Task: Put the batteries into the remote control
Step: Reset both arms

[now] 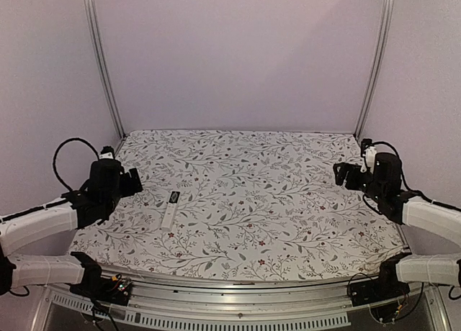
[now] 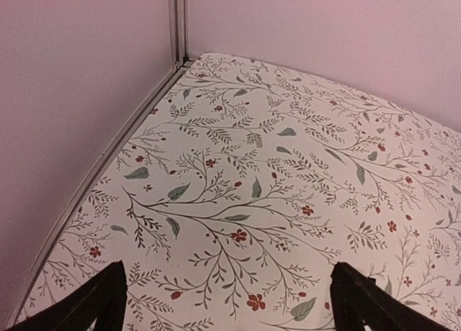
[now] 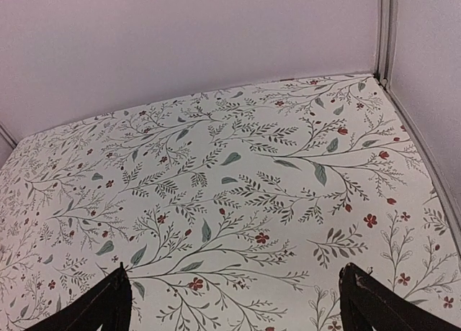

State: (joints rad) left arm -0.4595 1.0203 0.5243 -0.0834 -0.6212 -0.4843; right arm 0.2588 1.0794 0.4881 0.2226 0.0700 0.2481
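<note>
As you look down from the top camera, the remote control [image 1: 171, 209] lies flat on the floral cloth [image 1: 288, 201], left of the table's middle. Its long side runs from near to far, leaning slightly to the right. The small dark patch sits at its far end. Nothing touches it, and the detail on it is too small to read.

Your left gripper [image 1: 135, 181] hangs near the remote's far end, just to its left and apart from it. In the left wrist view its two dark fingers [image 2: 97, 302] stand at the bottom corners of the picture. They are spread wide, with only patterned cloth between them, so the jaws are open and holding nothing. That camera faces the far left corner, where a metal post [image 2: 177, 21] meets the cloth.

Your right gripper [image 1: 340, 174] is over the right side of the table, well apart from the remote. In its wrist view the fingers [image 3: 374, 302] are parted just as widely, with bare cloth in the gap, so it too is open and holding nothing. That camera faces the far right corner.

A black cable [image 1: 61, 155] loops above the left arm. Pale walls [image 1: 238, 57] close the table in on three sides.
</note>
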